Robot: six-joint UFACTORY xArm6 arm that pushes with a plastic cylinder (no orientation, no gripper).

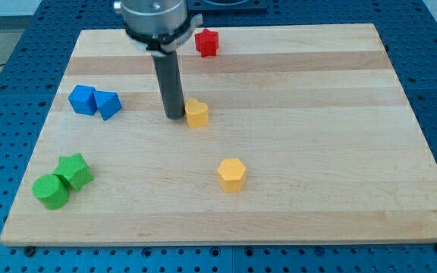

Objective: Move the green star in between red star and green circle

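The green star lies at the view's lower left, touching the green circle just below and left of it. The red star sits near the view's top edge, right of the arm. My tip rests on the board near the middle, right against the left side of a yellow block. The tip is far up and right of the green star.
A blue cube and a blue triangle touch each other at the view's left. A yellow hexagon lies below the centre. The wooden board ends at blue perforated table on all sides.
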